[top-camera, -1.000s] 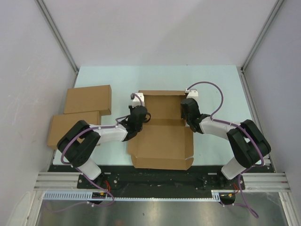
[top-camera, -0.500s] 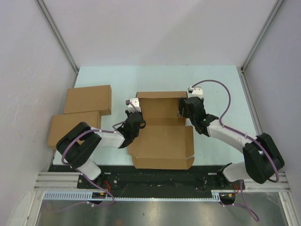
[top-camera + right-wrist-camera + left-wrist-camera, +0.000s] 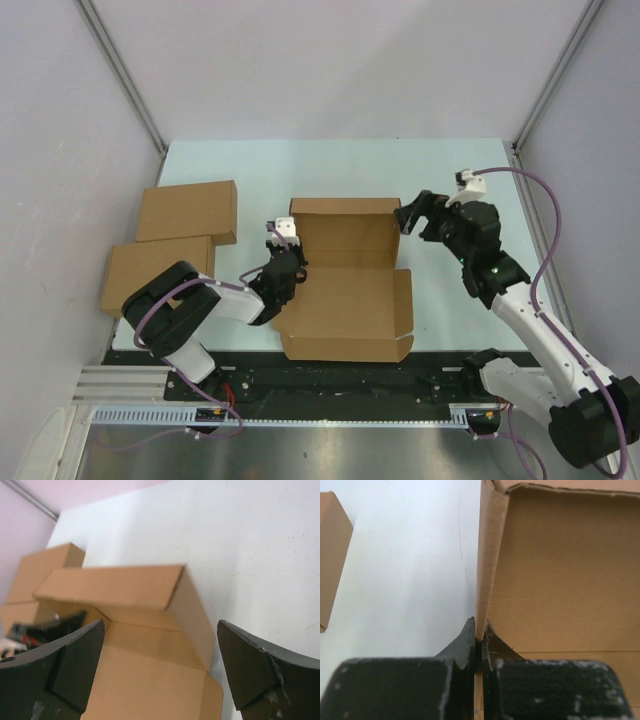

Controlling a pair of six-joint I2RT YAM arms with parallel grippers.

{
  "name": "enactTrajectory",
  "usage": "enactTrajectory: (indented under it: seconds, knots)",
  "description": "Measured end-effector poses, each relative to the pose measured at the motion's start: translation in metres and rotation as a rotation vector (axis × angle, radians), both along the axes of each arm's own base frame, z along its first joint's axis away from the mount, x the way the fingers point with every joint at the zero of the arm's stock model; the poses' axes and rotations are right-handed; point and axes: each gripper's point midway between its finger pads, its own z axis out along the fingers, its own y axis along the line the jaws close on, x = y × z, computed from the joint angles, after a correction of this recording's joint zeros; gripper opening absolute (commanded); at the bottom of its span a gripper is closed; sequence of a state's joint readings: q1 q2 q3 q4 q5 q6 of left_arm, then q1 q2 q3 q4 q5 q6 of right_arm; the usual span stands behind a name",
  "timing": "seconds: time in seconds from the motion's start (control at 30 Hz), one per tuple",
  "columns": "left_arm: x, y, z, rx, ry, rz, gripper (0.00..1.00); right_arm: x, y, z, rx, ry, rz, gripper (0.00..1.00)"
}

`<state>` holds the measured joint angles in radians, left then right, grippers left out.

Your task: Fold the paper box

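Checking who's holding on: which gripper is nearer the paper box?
Left. The left gripper is shut on the left wall of the paper box; the right gripper hangs open by its far right corner, holding nothing.

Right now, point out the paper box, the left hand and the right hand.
paper box (image 3: 350, 300), top view, flat near panel.
left hand (image 3: 479, 632), left wrist view, between fingertips pinching the box wall.
right hand (image 3: 160, 625), right wrist view, midway between open fingertips.

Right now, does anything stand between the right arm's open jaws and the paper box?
Nothing visible does. The right jaws stand open beside the far right corner of the paper box, facing it across a clear gap. The left jaws pinch its left wall.
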<state>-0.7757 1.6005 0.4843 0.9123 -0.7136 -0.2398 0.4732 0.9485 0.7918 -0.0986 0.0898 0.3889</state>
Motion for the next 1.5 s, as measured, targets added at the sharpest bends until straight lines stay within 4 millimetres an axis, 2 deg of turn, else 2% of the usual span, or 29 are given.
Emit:
enactTrajectory:
  seconds: [0.1,0.13,0.27,0.4,0.5,0.57,0.7,0.8,0.9,1.13,1.33,1.4,1.47,1.5]
  knots:
    - [-0.007,-0.002,0.003,-0.002,-0.043,-0.013,0.02,0.021,-0.018,-0.005,0.115,0.056,-0.023,1.0]
    - [-0.009,-0.003,0.003,0.0,-0.055,-0.019,0.03,0.025,-0.018,-0.012,0.134,0.086,-0.014,1.0]
    - [-0.017,-0.004,-0.003,0.013,-0.083,-0.033,0.06,0.026,0.0,-0.045,0.19,0.231,0.06,1.0]
    - [-0.02,-0.006,-0.01,0.032,-0.092,-0.032,0.09,0.026,0.012,-0.052,0.237,0.276,0.11,0.97]
    - [-0.021,-0.008,-0.01,0.032,-0.103,-0.025,0.16,0.027,0.016,-0.054,0.251,0.285,0.126,0.91]
    - [-0.022,-0.008,-0.011,0.035,-0.104,-0.026,0.27,0.028,0.017,-0.056,0.251,0.29,0.128,0.85]
    - [-0.027,-0.009,-0.017,0.056,-0.092,-0.033,0.54,0.028,0.015,-0.063,0.238,0.294,0.123,0.74]
    - [-0.029,-0.01,-0.018,0.066,-0.093,-0.033,0.64,0.026,0.012,-0.073,0.226,0.308,0.116,0.66]
    - [-0.032,-0.008,-0.016,0.075,-0.096,-0.028,0.7,0.027,0.01,-0.072,0.218,0.288,0.108,0.63]
    - [-0.036,-0.007,0.026,0.006,-0.164,-0.008,0.76,0.026,0.007,-0.069,0.209,0.253,0.1,0.62]
    - [-0.057,-0.005,0.058,-0.03,-0.138,-0.033,0.79,0.027,0.005,-0.068,0.197,0.239,0.095,0.69]
    - [-0.064,-0.001,0.071,-0.05,-0.113,-0.035,0.88,0.027,0.004,-0.069,0.191,0.237,0.091,0.71]
    - [-0.072,0.009,0.096,-0.108,-0.118,-0.027,1.0,0.028,0.003,-0.07,0.188,0.237,0.086,0.73]
    - [-0.075,0.014,0.107,-0.141,-0.131,-0.025,1.0,0.028,0.003,-0.07,0.186,0.236,0.084,0.72]
